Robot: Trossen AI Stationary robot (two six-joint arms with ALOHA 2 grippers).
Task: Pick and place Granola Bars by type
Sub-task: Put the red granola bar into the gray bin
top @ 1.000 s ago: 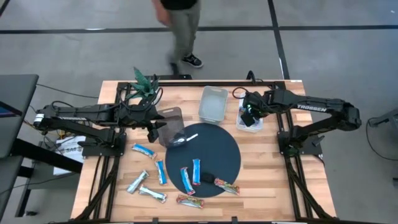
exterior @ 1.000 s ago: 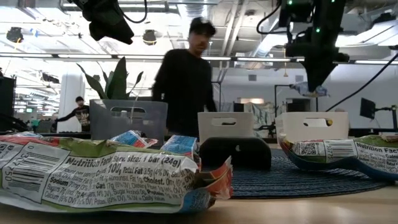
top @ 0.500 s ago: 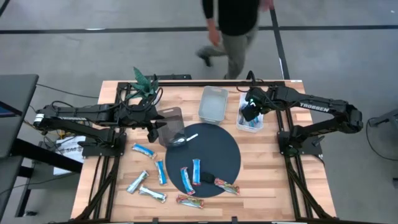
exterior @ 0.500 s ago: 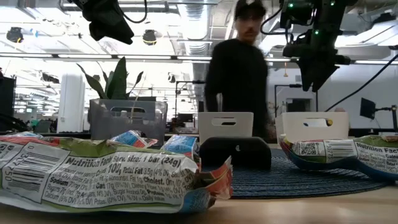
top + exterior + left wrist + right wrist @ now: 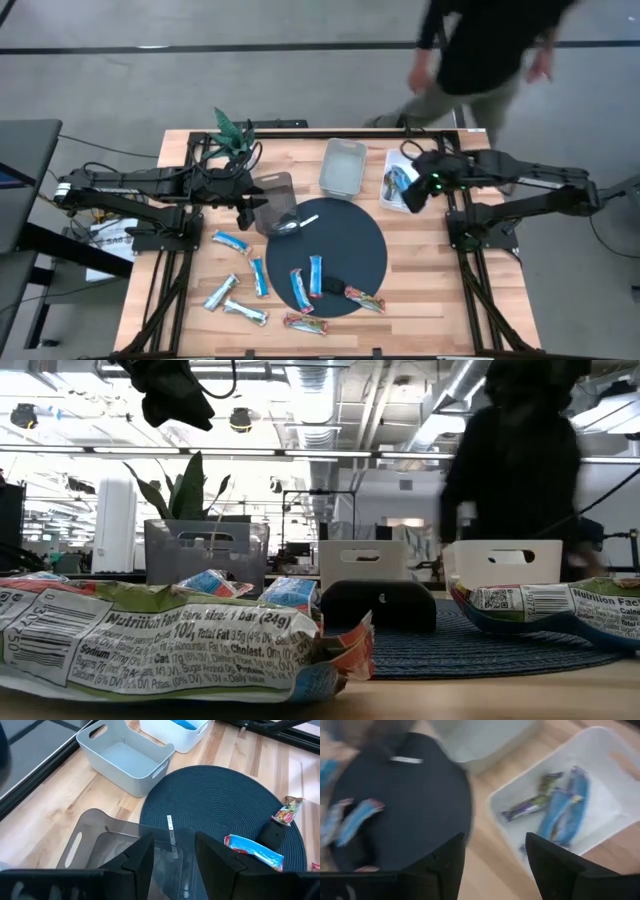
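Now that your right end effector [image 5: 418, 190] has drawn back off the white bin [image 5: 401, 205] toward the rim nearest its own base, you can count that drop as done: a second ago it hung over the bin with a bar between its fingers, and its own wrist view now shows the fingers spread with nothing between them. Blue bars and one darker, multicoloured bar [image 5: 527, 807] lie in the white bin, so it looks as if more than one type is in there; check that before you go on. The grey bin [image 5: 342, 166] beside it is empty.

Your left end effector [image 5: 245, 205] has not moved; it waits over the clear bin [image 5: 272, 200] at the round mat's edge, fingers apart and holding nothing.

Most of the sorting is left. Two blue bars [image 5: 308, 280] and a red-green bar [image 5: 365, 298] lie on the dark mat [image 5: 370, 245], along with a small black block [image 5: 335, 285] and a white stick [image 5: 308, 219], neither of which is a bar; more blue, silvery and multicoloured bars lie on the desk [image 5: 430, 290] toward the left arm.

The right wrist picture is smeared by motion, so wrapper print is unreadable. A person [image 5: 490, 50] passing behind the desk makes the right arm hard to make out in the low view, where a wrapper [image 5: 170, 635] also fills the foreground.
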